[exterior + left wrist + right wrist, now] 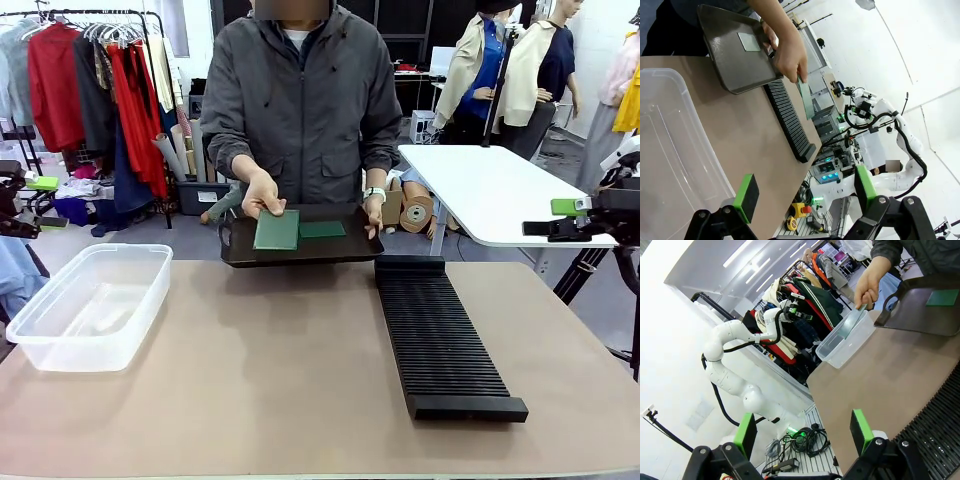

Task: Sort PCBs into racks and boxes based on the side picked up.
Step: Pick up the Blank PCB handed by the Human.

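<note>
Two PCBs in play. The held PCB [276, 230] is pinched in the person's hand [262, 192] above the black tray [300, 254], and the second PCB [322, 229] lies flat on that tray just beside it. Rack [440, 340] starts near the tray and runs toward the robot, right of centre. Clear tub [75, 352] sits at the left, nothing in it. Left gripper [806, 190] is spread wide with nothing between the pads; right gripper [802, 422] is likewise wide and unladen. Both hang well apart from the board. Step in hand looks like the hand-over: bring one gripper in with jaws wide, aim for the free edge away from the person's fingers, and close only once the board is held steady — a thin board will likely twist if caught at a corner. Front view gives the board's face and makes it seem to rest on the tray; the wrist views show it lifted clear, tipped edge-down from the fingertips.
</note>
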`<control>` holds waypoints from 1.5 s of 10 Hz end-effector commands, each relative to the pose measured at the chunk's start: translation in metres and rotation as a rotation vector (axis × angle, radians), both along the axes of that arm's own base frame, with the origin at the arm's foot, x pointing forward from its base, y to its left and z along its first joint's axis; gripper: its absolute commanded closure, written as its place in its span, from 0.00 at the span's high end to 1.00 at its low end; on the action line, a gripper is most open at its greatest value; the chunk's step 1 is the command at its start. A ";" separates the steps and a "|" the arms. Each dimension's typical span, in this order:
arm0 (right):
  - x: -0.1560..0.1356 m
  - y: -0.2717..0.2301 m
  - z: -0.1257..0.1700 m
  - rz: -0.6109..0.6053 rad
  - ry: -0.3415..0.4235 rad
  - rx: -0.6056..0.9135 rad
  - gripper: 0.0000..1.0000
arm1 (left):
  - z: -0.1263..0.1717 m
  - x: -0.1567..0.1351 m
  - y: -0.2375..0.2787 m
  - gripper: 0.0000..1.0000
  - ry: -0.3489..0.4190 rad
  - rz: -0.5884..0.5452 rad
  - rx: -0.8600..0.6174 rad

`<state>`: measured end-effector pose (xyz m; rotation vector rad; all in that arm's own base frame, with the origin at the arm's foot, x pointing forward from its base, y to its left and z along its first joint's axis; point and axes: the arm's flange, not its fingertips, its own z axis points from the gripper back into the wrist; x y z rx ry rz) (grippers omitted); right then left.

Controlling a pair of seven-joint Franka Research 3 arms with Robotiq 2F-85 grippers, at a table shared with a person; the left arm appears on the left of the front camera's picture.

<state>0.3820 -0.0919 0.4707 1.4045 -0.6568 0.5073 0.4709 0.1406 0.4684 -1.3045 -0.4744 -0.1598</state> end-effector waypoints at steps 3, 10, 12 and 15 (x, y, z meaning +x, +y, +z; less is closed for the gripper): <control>0.000 0.000 0.001 0.007 -0.008 0.006 1.00 | 0.001 -0.001 0.001 1.00 0.006 -0.002 0.006; 0.000 0.000 0.001 0.007 -0.008 0.006 1.00 | -0.004 0.005 -0.010 1.00 0.006 -0.010 -0.013; 0.000 0.000 0.001 0.007 -0.008 0.006 1.00 | -0.014 -0.001 -0.033 1.00 0.037 -0.068 -0.019; 0.000 0.000 0.001 0.007 -0.008 0.006 1.00 | -0.039 -0.011 -0.079 1.00 0.059 -0.098 -0.033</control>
